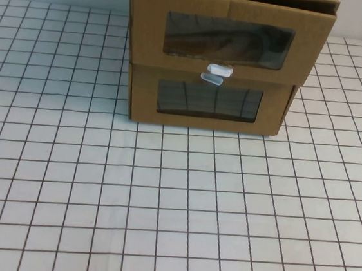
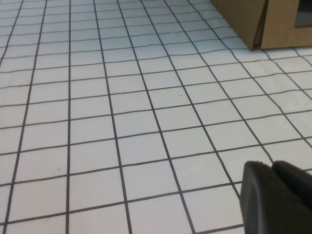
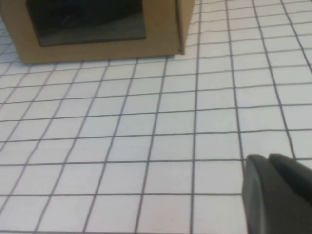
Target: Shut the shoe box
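The shoe box (image 1: 230, 40) is the upper of two stacked brown cardboard boxes at the back of the table. Its drawer front, with a wide clear window and a white pull tab (image 1: 219, 69) at the lower edge, sticks out forward past the box below. Neither arm shows in the high view. My left gripper (image 2: 271, 165) is shut and empty, low over the table, well short and to the left of the boxes. My right gripper (image 3: 267, 157) is shut and empty, low over the table, in front and to the right of them.
The lower cardboard box (image 1: 207, 102) has a smaller window and a white tab (image 1: 211, 78) at its upper edge; it also shows in the left wrist view (image 2: 243, 19) and the right wrist view (image 3: 97, 29). A white gridded cloth (image 1: 161, 204) covers the table.
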